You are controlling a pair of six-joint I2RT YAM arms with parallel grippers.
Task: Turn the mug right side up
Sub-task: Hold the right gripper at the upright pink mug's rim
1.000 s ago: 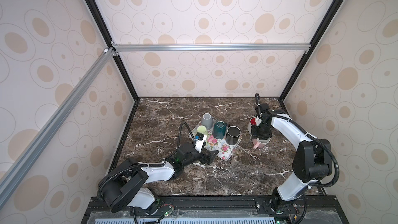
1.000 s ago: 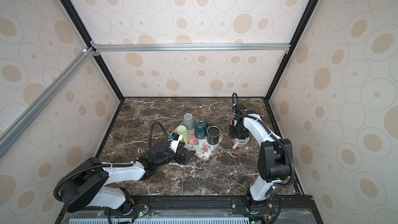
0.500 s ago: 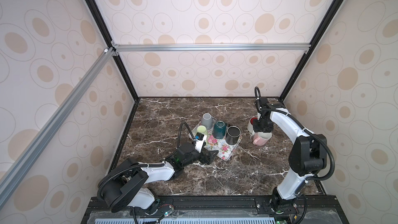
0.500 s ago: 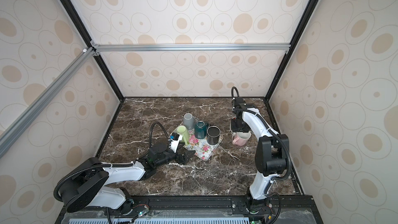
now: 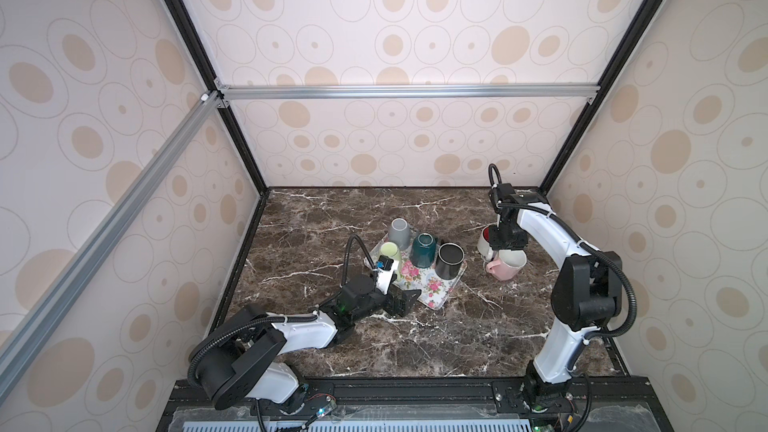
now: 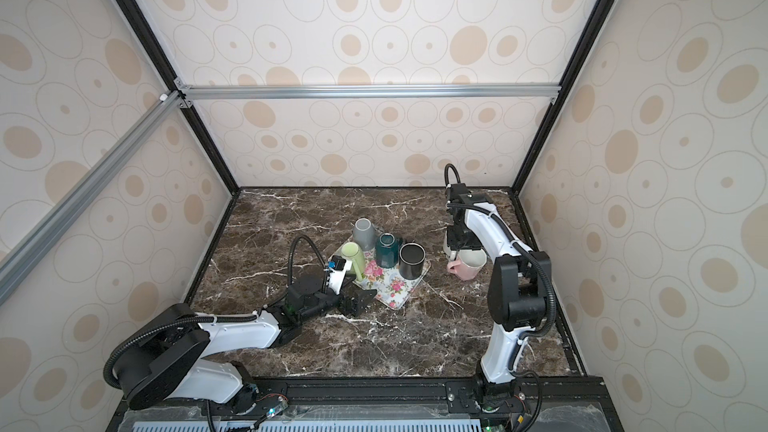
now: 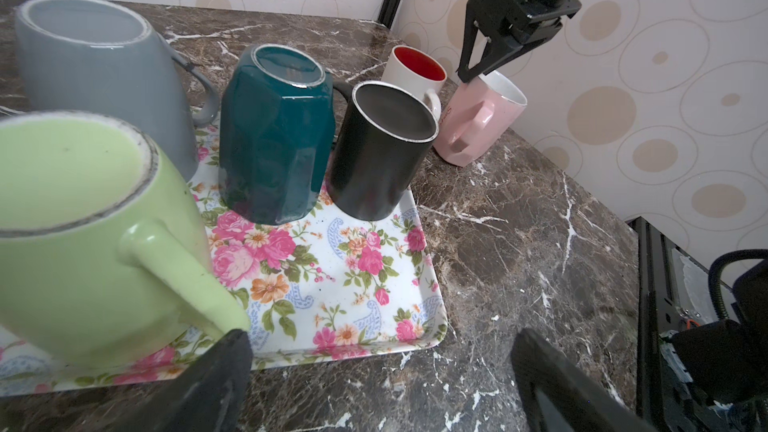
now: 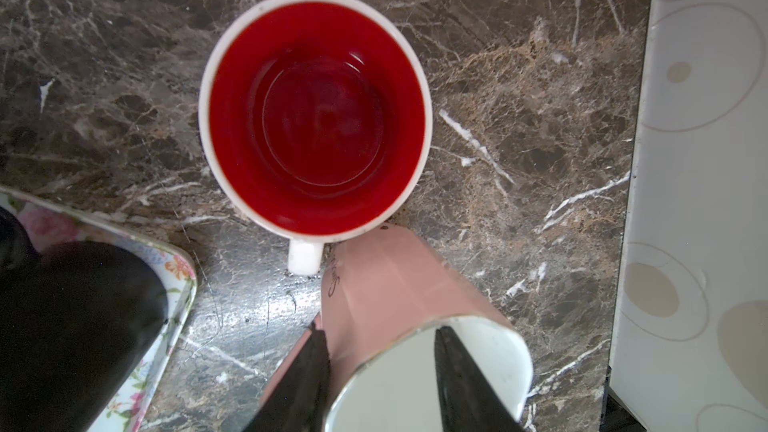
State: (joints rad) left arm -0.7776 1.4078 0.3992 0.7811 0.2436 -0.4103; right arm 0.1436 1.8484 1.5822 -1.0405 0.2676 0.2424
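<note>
Over at the right end of the table [image 5: 457, 326], just off the tray's [image 7: 374, 326] far corner, the pink mug [image 5: 508, 265] sits mouth-up but tilted, not flat on its base. My right tool [image 8: 378, 334] comes down on its rim with one finger outside the pink wall and the other inside the white bowl. The jaws stand partly closed, and I cannot tell whether they pinch the wall or only straddle it. My left tool [image 7: 382, 388] lies low by the tray's near edge, jaws wide, holding nothing.

I judge the turn nearly done; what remains is setting the base down flat and letting go.

What worries me:
- A hold on a thin glazed rim alone is poor. If it slips while the mug leans, the mug could roll onto its side or its handle.
- The white mug with the red inside [image 8: 318, 114] stands just beside the pink one, its handle almost against the pink wall. Any swing while levelling could knock it.
- Pulling the inner finger out at an angle could drag the mug over.

Count: six mugs. Four stand upside down on the one floral tray: grey mug [image 7: 95, 76], green mug [image 7: 83, 243], teal mug [image 7: 278, 139], black mug [image 7: 378, 160]. Two stand on the bare table.
</note>
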